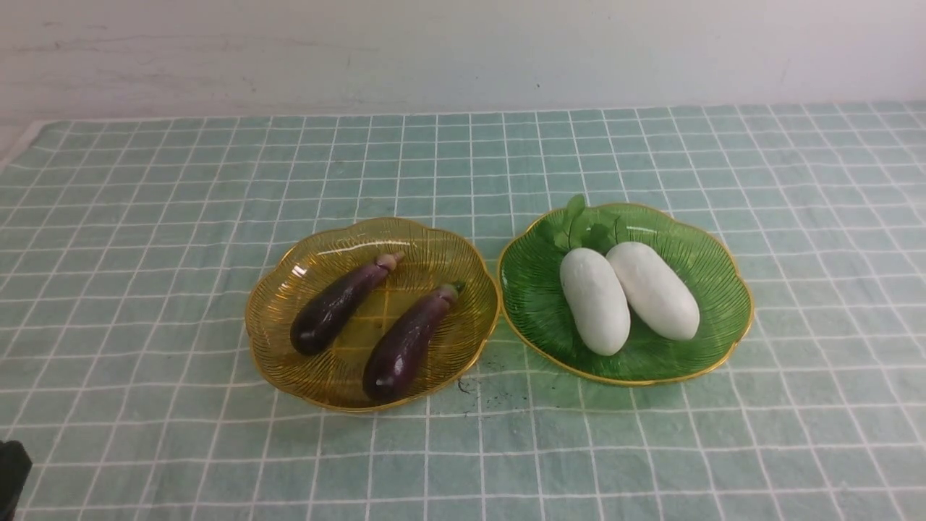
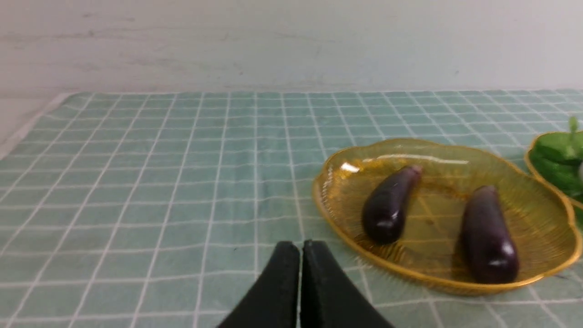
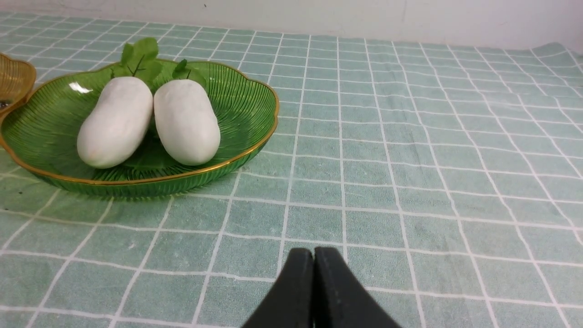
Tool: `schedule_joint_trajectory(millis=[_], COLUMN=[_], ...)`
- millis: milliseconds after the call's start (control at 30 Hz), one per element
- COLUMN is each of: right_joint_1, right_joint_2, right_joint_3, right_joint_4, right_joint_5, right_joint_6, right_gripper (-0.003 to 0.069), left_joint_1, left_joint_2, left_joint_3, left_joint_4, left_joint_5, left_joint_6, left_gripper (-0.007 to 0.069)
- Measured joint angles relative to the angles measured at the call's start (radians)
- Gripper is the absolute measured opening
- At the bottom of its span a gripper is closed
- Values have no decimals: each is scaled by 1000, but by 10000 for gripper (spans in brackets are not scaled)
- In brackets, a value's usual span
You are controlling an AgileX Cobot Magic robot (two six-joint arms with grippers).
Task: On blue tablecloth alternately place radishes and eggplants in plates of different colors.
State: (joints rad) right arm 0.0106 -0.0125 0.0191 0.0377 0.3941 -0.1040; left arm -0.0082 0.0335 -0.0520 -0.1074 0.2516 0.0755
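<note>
Two dark purple eggplants lie in the amber plate [image 1: 289, 275] on the blue tablecloth [image 1: 145, 217]: one with a tan cap [image 1: 336, 304] and one with a green cap [image 1: 409, 344]. Beside it, the green plate [image 1: 716, 268] holds two white radishes [image 1: 595, 300] [image 1: 653, 289] with green leaves at the far end. My left gripper [image 2: 300, 248] is shut and empty, well above bare cloth short of the amber plate [image 2: 537, 214]. My right gripper [image 3: 314, 255] is shut and empty, over cloth to the side of the green plate [image 3: 246, 95].
A pale wall [image 1: 463, 51] runs behind the cloth's far edge. A dark part of the left arm [image 1: 13, 463] shows at the front view's lower left corner. A small dark smudge [image 1: 463, 387] marks the cloth between the plates.
</note>
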Motion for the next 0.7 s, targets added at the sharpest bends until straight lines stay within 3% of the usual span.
schedule_joint_trajectory(millis=[700], right_joint_1=[0], right_joint_2=[0], right_joint_3=[0], right_joint_4=[-1], right_joint_5=[-1], right_joint_6=[0], right_gripper=[-15], left_joint_1=[23], left_joint_2=[-44], left_joint_3=[81], left_joint_4=[50], left_joint_5=[126], left_joint_6=[-2], left_gripper=[-8])
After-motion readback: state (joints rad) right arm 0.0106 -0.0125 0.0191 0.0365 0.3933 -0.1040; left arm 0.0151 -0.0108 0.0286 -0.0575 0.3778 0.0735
